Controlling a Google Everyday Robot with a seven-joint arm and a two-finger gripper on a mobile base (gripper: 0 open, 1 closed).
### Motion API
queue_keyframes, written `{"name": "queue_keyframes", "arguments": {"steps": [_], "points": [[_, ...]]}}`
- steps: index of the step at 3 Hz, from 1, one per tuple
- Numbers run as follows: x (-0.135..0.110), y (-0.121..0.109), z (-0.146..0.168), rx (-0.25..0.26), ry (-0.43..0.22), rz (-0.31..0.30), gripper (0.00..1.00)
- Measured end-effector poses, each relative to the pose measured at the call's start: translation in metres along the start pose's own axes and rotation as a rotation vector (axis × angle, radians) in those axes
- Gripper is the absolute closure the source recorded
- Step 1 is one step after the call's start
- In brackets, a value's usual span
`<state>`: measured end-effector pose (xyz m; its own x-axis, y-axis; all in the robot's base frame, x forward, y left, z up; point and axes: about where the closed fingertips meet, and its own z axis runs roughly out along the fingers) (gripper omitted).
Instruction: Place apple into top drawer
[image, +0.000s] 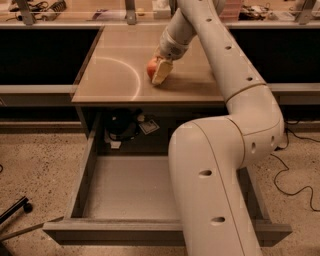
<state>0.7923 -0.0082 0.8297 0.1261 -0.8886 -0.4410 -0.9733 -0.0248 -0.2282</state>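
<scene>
Gripper (158, 75): cream-coloured, blunt and wedge-shaped, low over the desk (112, 52), at the end of a smooth glossy off-white arm (225, 150). The arm is made of rounded tubular segments with small dark oval holes

Apple (151, 68): round, red-orange, matte skin. It sits touching the gripper on the gripper's left side, partly hidden behind it. Its lower edge meets the desk surface. Whether the gripper is clamped on the apple or merely set against it: cannot tell from this view

Desk: flat rectangular top, smooth tan laminate with a dull sheen. A thin pale arc (132, 75) curves across the surface left of the gripper. A soft shadow lies on the desk right of the gripper

Top drawer (82, 182): below the gripper and nearer the camera, pulled fully out. Wide, shallow grey box with a flat matte bottom, low straight side walls and a plain front panel. The arm's large lower segment covers its right part. The apple is not in it

Under the desk, below and to the left of the gripper: a rounded black object (120, 125) and a small white square card (149, 126) beside it

Floor (35, 165): speckled beige, grainy. A thin black cable (295, 172) loops over it far right of the gripper
</scene>
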Motion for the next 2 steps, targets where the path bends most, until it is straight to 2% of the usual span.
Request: {"name": "queue_keyframes", "arguments": {"steps": [1, 2], "points": [[-0.004, -0.001, -0.005, 0.017, -0.022, -0.013, 0.88], [-0.010, 0.008, -0.028, 0.051, -0.089, -0.046, 1.00]]}}
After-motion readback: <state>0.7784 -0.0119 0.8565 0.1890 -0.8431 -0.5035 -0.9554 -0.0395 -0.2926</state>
